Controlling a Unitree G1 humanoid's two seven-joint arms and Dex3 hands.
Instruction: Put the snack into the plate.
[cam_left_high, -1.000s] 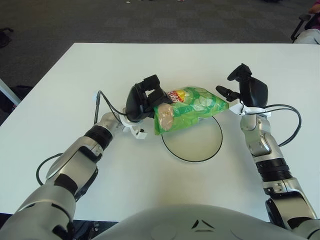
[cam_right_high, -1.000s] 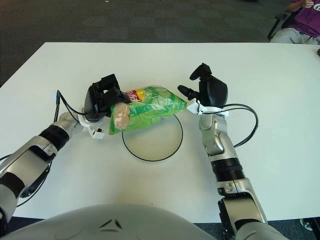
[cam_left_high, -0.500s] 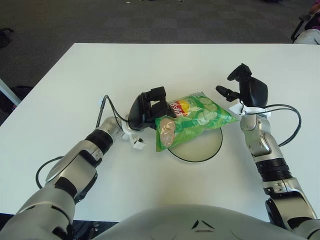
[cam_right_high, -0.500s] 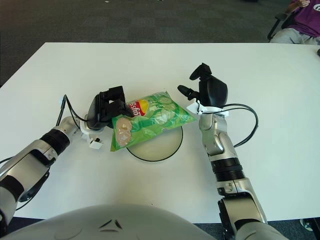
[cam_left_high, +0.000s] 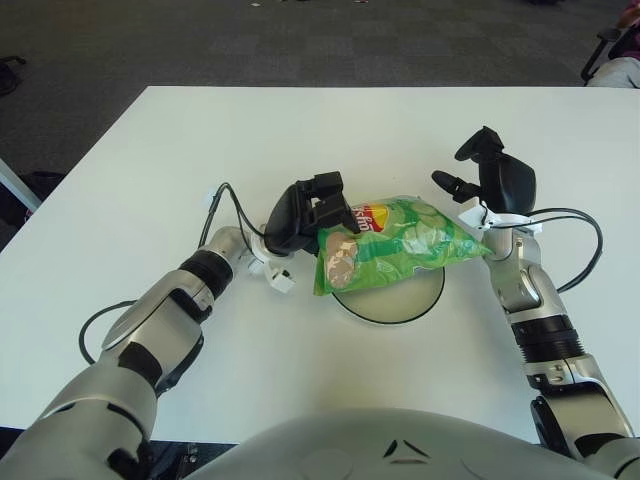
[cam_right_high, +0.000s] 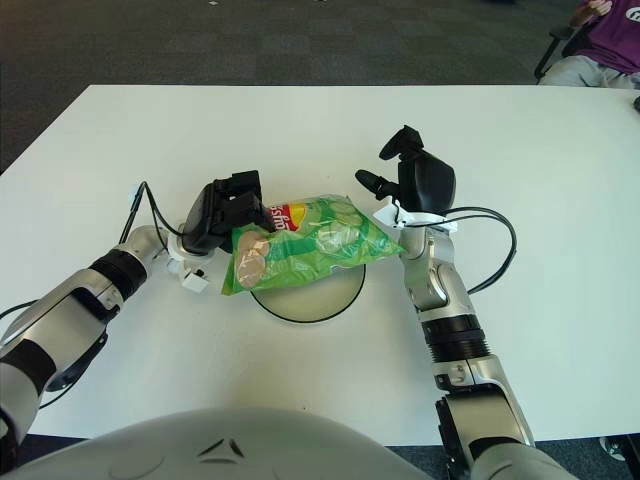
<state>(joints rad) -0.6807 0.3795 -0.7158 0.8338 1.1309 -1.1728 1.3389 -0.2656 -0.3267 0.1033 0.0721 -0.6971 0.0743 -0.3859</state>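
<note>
The snack is a green chip bag (cam_left_high: 395, 243) with a red and yellow logo. My left hand (cam_left_high: 305, 208) is shut on the bag's left end and holds it over the white plate (cam_left_high: 392, 294), a round plate with a dark rim in the middle of the table. The bag covers the plate's far half and reaches past its right rim. I cannot tell whether the bag touches the plate. My right hand (cam_left_high: 488, 180) is raised just right of the bag's right end, fingers spread, holding nothing.
The white table (cam_left_high: 150, 160) stretches around the plate. Black cables run from both wrists over the table, one on the left (cam_left_high: 215, 205) and one on the right (cam_left_high: 580, 250). A seated person (cam_right_high: 600, 45) is at the far right edge.
My left hand has carried the bag to the right and a little down, so it now lies across the plate and reaches my right hand. The right hand has not moved.
</note>
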